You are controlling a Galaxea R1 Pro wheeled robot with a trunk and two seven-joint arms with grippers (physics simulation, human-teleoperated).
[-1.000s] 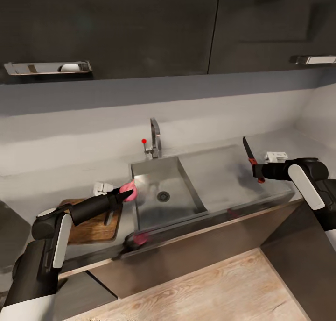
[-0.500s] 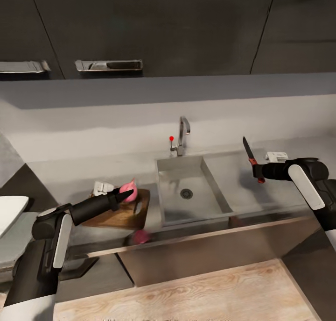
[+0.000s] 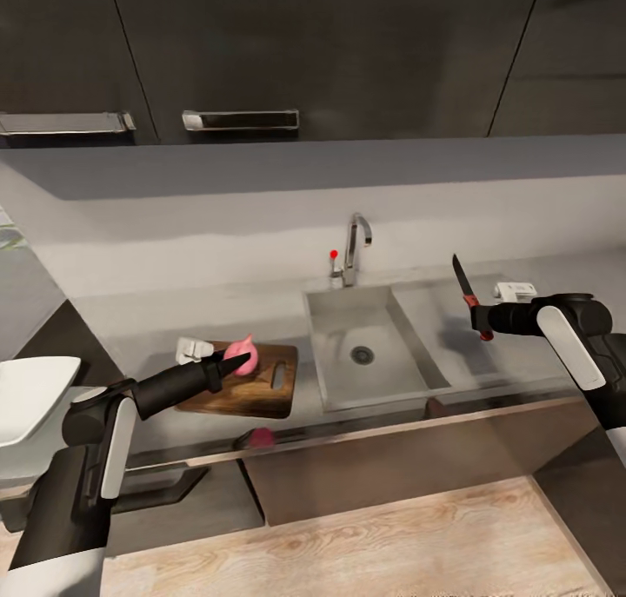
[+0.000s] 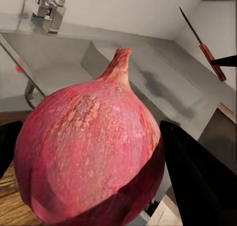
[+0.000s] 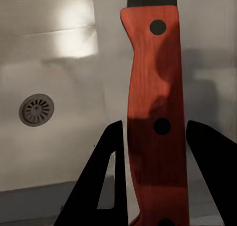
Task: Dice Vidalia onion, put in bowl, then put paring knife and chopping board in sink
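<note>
My left gripper (image 3: 231, 363) is shut on the pinkish-red Vidalia onion (image 3: 241, 354), holding it over the dark wooden chopping board (image 3: 254, 389) left of the sink (image 3: 369, 328). In the left wrist view the onion (image 4: 89, 157) sits between the dark fingers (image 4: 197, 181). My right gripper (image 3: 480, 321) is shut on the paring knife (image 3: 462, 281), blade pointing up, over the countertop (image 3: 452, 315) right of the sink. The right wrist view shows its reddish handle (image 5: 155, 122) between the fingers (image 5: 98, 186). The white bowl (image 3: 26, 393) is at the far left.
A curved chrome faucet (image 3: 355, 245) with a red knob stands behind the sink, whose drain (image 3: 362, 354) shows. Dark wall cabinets (image 3: 348, 49) hang above the counter. Dark cabinet fronts (image 3: 391, 467) and a wooden floor (image 3: 348, 545) lie below.
The whole view has swung left, so the sink now shows further right. The onion in my left gripper has gone from the sink's left rim to over the chopping board. The knife stays gripped.
</note>
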